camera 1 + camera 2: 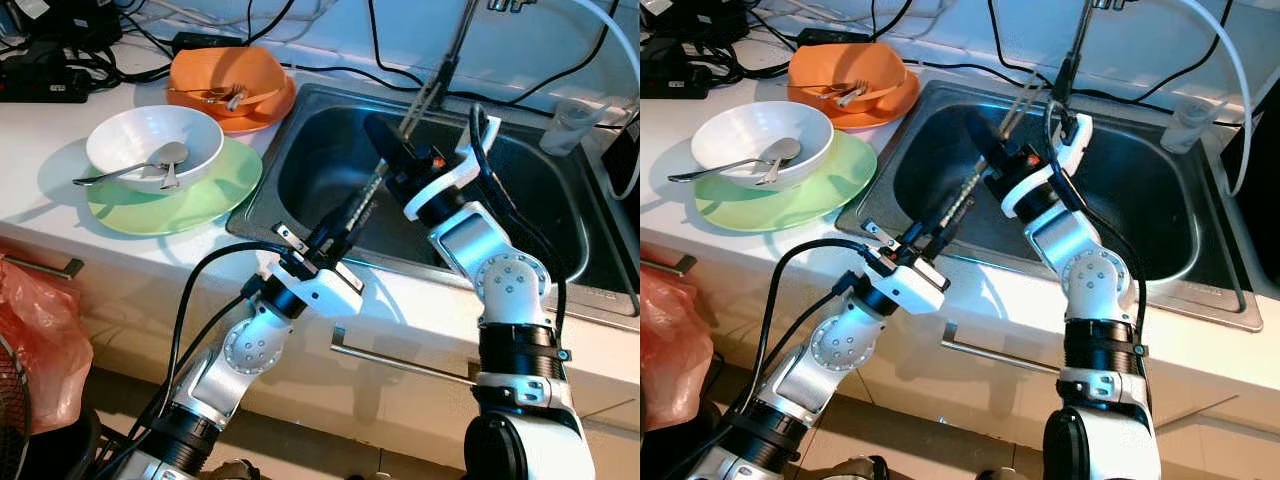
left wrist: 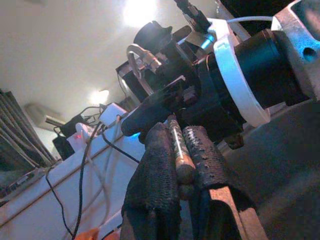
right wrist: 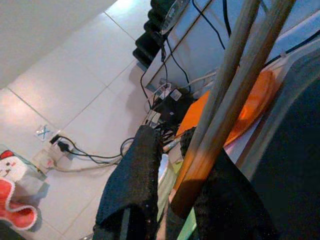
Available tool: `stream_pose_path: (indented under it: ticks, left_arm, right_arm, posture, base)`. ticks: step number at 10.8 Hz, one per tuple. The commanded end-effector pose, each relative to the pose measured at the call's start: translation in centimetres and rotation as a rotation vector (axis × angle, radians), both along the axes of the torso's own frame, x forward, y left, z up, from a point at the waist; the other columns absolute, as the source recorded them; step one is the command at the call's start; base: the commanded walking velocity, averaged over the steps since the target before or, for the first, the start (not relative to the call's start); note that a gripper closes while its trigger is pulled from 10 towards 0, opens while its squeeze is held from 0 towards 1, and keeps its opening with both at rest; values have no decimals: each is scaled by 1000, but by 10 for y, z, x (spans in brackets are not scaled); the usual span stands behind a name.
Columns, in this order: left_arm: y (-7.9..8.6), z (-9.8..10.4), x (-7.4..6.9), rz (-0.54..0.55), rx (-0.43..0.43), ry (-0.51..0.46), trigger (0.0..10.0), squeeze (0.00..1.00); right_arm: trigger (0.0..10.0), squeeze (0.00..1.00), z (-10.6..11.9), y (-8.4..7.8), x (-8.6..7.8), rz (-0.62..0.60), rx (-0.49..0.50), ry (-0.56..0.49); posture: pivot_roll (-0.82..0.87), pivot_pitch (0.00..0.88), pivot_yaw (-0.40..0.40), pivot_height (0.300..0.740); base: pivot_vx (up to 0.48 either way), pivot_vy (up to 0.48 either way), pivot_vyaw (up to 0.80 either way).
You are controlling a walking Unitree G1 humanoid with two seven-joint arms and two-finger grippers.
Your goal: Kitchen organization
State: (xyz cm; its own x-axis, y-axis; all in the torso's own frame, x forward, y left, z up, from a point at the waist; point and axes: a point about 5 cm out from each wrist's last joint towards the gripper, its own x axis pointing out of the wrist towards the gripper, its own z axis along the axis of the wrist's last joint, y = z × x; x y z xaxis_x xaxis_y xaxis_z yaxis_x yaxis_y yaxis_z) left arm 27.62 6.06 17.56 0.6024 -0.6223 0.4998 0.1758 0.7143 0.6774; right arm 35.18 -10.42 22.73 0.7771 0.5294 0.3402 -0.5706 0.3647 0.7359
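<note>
A pair of chopsticks (image 1: 432, 88) slants up over the steel sink (image 1: 320, 150), its middle pinched between the fingers of the right gripper (image 1: 385, 140), its upper end rising toward the back wall. The chopsticks' lower end (image 2: 179, 150) sits clamped between the rubbery fingers (image 2: 155, 185) of the left gripper (image 1: 345, 222), which reaches over the sink's front rim just below the right one. On the counter to the left a white bowl (image 1: 150, 140) with a spoon (image 1: 150, 165) rests on a green plate (image 1: 215, 195); an orange bowl (image 1: 225, 80) stands behind.
</note>
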Motion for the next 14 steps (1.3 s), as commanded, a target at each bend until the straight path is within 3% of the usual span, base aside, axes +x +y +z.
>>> stream_pose_path:
  ticks: [1, 8, 9, 10, 11, 12, 13, 14]
  left_arm:
    - [0, 14, -2, -12, -60, -63, 0, 0]
    - [-4, 16, -3, -25, -60, -84, 0, 0]
    - [-4, 16, -3, -28, -60, -86, 0, 196]
    - [-5, 17, -4, -29, -65, -91, 0, 624]
    - [-5, 17, -3, -25, -70, -90, 2314, 1000]
    - [-4, 17, -3, -22, -74, -90, 10000, 1000]
    - [-4, 17, -3, -19, -79, -88, 10000, 1000]
    - [-5, 17, -3, -20, -81, -87, 10000, 1000]
  right_arm:
    - [0, 0, -11, -11, 4, -57, -33, 50]
    - [0, 0, -12, -13, 5, -57, -38, 69]
    - [0, 0, -12, -13, 5, -57, -38, 69]
    - [0, 0, -13, -12, 4, -54, -38, 73]
    - [0, 0, -14, -11, 4, -52, -39, 74]
    - [0, 0, -14, -11, 4, -51, -39, 75]
    - [0, 0, -13, -11, 5, -51, -41, 72]
    - [4314, 0, -13, -12, 5, -53, -43, 74]
  posture:
    - [-9, 77, -68, 740]
    - [-16, 78, -70, 740]
    - [-16, 78, -70, 740]
    - [-15, 77, -71, 740]
    - [-15, 78, -73, 740]
    - [-15, 79, -73, 740]
    - [-16, 79, -74, 740]
    - [-16, 79, -75, 740]
  base:
    - [0, 0, 0]
    - [0, 0, 0]
    - [0, 0, 0]
    - [0, 0, 0]
    - [0, 0, 0]
    - [0, 0, 0]
    - [0, 0, 0]
    - [0, 0, 0]
